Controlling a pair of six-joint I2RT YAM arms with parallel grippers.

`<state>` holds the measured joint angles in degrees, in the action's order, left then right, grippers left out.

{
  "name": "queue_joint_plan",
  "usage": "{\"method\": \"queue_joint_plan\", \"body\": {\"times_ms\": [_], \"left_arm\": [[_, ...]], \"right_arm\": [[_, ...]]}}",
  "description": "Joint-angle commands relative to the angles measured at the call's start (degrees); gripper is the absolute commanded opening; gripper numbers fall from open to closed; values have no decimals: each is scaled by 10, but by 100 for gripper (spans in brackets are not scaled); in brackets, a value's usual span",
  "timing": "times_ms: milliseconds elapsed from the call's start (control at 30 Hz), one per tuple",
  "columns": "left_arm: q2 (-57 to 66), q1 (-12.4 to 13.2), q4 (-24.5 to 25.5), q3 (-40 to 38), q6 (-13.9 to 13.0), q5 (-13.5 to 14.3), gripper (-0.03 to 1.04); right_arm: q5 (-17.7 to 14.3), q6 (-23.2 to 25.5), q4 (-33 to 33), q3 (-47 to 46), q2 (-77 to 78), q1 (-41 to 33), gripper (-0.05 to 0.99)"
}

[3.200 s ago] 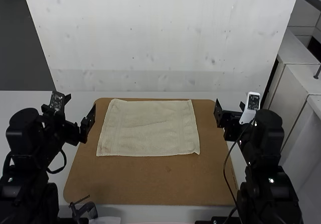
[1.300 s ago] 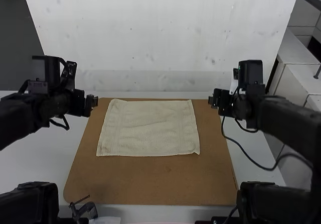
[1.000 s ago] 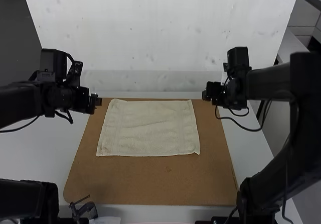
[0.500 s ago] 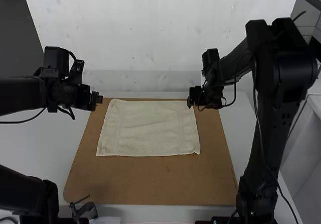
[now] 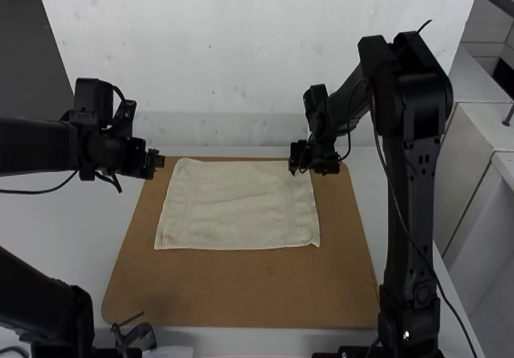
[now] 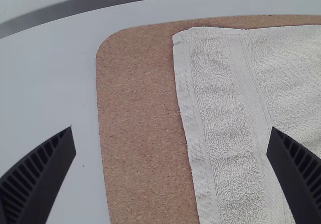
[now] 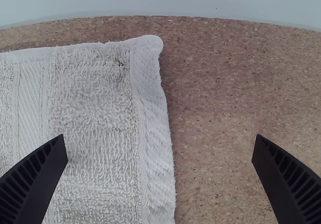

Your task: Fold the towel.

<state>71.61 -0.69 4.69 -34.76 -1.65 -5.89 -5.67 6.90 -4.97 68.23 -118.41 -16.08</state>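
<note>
Cream rectangular terry towel [image 5: 237, 209] spread flat on brown cork board [image 5: 241, 294]; no folds done, all folding left. Black ribbed L gripper [image 6: 172, 128], fingers apart, nr far-L corner; black ribbed R gripper [image 7: 160, 135], ditto, nr far-R.

Towel [image 5: 237, 205] corner seemingly hidden, high view

The high view looks forward and down from well above the table [image 5: 64, 225]; the left and right wrist views face down, close over the towel's [image 5: 233, 209] respective far corners, sides the high view shares.
</note>
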Motion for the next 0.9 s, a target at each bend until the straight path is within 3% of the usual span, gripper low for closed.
{"method": "queue_joint_plan", "body": {"times_ms": [0, 67, 133, 200, 300, 433, 567, 733, 867], "left_arm": [[5, 7, -8, -17, -6, -7, 98], [12, 7, -10, -16, -8, -7, 98], [23, 8, -18, -15, -8, -7, 98], [36, 6, -25, -16, -10, -8, 98], [59, -1, -35, -19, -9, -8, 98], [116, -14, -39, -38, -5, -8, 98], [180, -32, -39, -77, 21, -3, 97], [242, -53, -39, -129, 26, 21, 97], [293, -64, -39, -177, 43, 24, 96]], "right_arm": [[-16, 19, 1, 27, -16, -12, 95], [-20, 19, 1, 35, -31, -15, 94], [-22, 21, -2, 43, -46, -20, 87], [-30, 20, -13, 49, -55, -26, 68], [-32, 19, -21, 51, -65, -31, 31], [-32, 19, -29, 52, -67, -27, 2], [-33, 19, -30, 51, -67, -24, 2], [-36, 19, -29, 46, -71, -25, 2], [-36, 19, -26, 47, -74, -25, 2]]}}
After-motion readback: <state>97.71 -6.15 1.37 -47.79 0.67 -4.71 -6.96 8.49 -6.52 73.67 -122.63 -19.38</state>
